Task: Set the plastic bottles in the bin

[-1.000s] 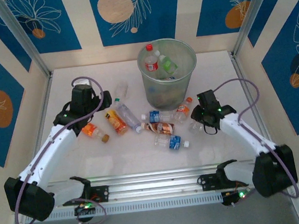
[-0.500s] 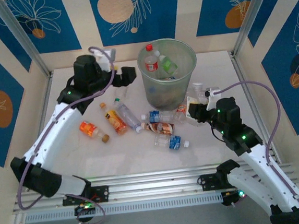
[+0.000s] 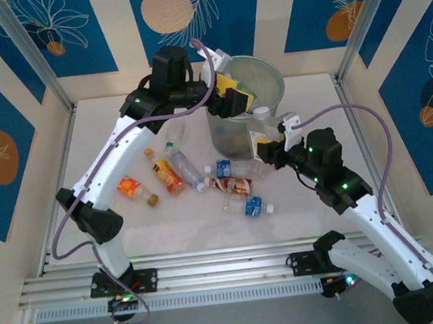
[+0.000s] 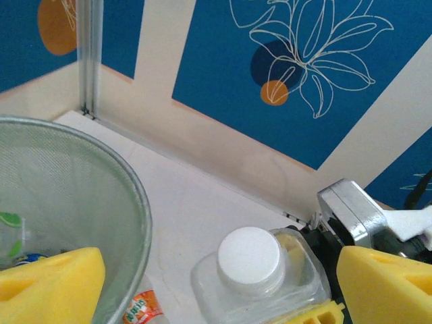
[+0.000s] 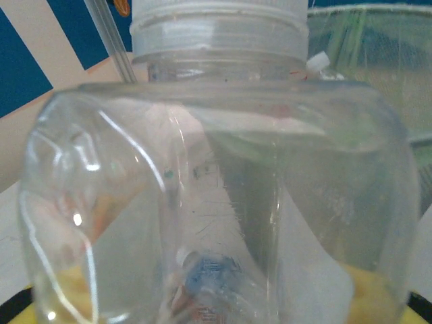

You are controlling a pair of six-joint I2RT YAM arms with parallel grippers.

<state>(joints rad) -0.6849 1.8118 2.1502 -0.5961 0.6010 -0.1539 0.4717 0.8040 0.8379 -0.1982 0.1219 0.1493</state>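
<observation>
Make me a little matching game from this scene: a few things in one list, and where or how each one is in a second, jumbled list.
Things:
1. left claw
2. right claw
3. orange-labelled bottle
4. bin

States:
A. lying on its side on the table, left of the other loose bottles
B. shut on a clear white-capped bottle, right beside the bin
C. open and empty, above the bin's rim
D. standing upright at the far middle of the table

Pairs: 1-C, 2-B, 3-A, 4-D
</observation>
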